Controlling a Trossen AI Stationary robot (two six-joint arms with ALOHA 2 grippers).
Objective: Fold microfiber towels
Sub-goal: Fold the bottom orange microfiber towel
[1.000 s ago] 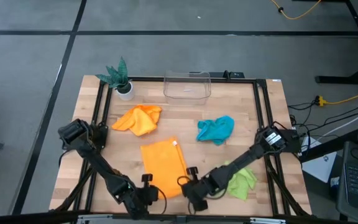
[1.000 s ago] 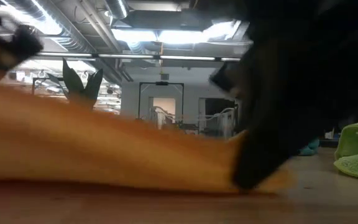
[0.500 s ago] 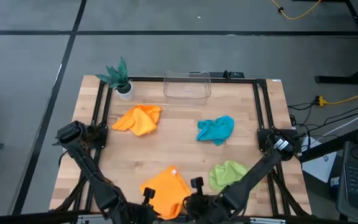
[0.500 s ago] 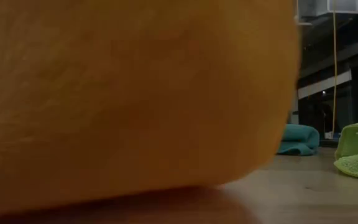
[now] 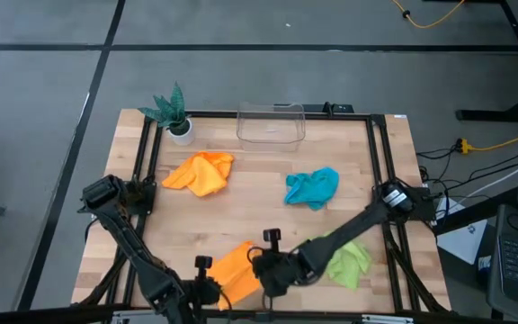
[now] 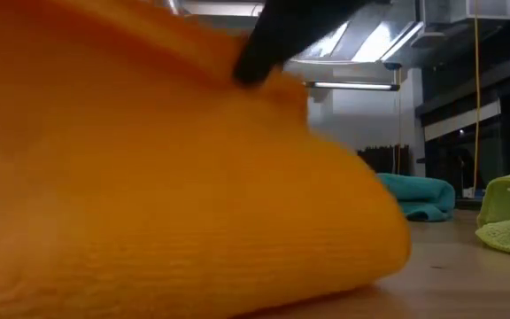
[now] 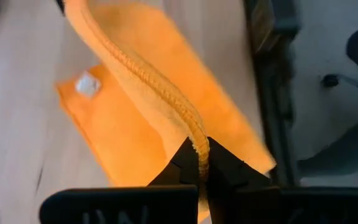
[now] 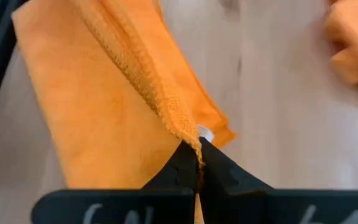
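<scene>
— Where's your towel?
— The orange towel lies at the table's near edge. Your left gripper pinches one hem tight.
— And your right gripper?
— Clamped on the same towel's edge, just right of the left one.

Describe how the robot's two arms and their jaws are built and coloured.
Both arms are black, slim and jointed, with bulky housings at their base joints. The left gripper and right gripper each end in two black wedge-shaped jaws tapering to a point. Pale lettering marks each black jaw carriage.
</scene>
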